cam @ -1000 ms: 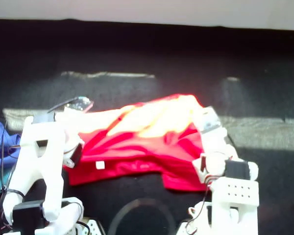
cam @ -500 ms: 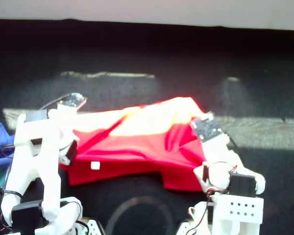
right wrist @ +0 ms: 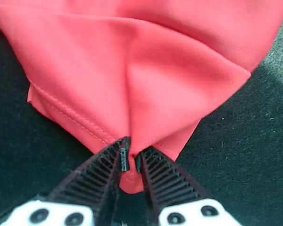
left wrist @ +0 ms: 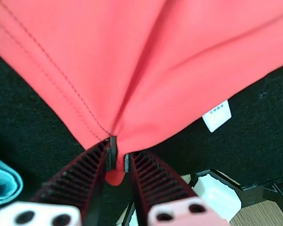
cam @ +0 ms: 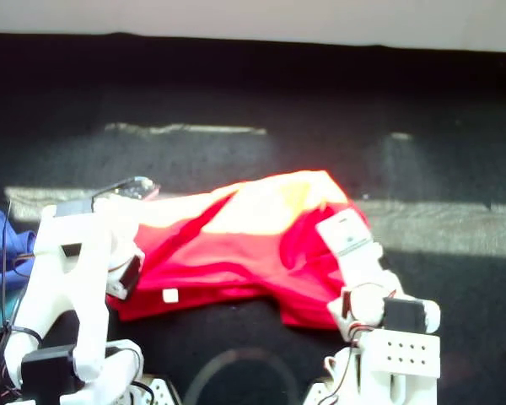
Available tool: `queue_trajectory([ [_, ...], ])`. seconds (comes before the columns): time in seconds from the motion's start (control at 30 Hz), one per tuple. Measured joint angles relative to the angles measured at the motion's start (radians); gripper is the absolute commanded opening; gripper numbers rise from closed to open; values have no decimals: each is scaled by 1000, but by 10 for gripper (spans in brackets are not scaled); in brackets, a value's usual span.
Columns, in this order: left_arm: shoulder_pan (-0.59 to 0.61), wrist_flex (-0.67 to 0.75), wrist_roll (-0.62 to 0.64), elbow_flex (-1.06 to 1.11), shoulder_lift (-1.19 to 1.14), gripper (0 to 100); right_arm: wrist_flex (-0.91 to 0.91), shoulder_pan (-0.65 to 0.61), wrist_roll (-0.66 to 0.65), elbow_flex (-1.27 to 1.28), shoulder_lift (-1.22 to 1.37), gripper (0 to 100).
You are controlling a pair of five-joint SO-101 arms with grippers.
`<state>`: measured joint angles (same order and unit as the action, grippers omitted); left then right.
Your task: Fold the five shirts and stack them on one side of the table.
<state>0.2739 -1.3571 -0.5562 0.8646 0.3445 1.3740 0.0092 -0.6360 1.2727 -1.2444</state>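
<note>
A red shirt [cam: 236,245] lies crumpled across the middle of the black table, its far part in bright sunlight. My left gripper [left wrist: 117,160] is shut on a pinch of the red shirt [left wrist: 146,66] at its left edge; a white label [left wrist: 217,115] hangs from the hem. My right gripper [right wrist: 130,161] is shut on a fold of the red shirt [right wrist: 146,70] near its right edge. In the high view the left arm [cam: 76,270] stands at the shirt's left end and the right arm [cam: 363,270] at its right end.
Blue cloth [cam: 0,240] with teal cloth beneath lies at the table's left edge; a teal corner [left wrist: 2,183] shows by the left gripper. A sunlit band [cam: 438,224] crosses the black table. The table's far half holds bare black surface [cam: 320,110].
Both arms have shifted while holding the shirt: the right gripper has drawn in toward the near side, bunching the shirt's right side. The left arm swayed slightly and came back.
</note>
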Motion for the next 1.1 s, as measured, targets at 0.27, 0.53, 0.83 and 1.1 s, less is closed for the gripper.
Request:
queue_trajectory([
  [0.27, 44, -95, 0, -114, 0, 207, 63, 0, -34, -138, 0, 240],
  [0.53, 57, -222, 0, -433, 0, 103, 77, 0, -34, -390, 0, 198],
  [0.83, -58, 40, 115, -311, 0, 9, -241, -29, 132, -468, 164, 8],
  [1.1, -160, 339, 209, -215, -58, 9, -463, -172, 269, -577, 675, 7],
])
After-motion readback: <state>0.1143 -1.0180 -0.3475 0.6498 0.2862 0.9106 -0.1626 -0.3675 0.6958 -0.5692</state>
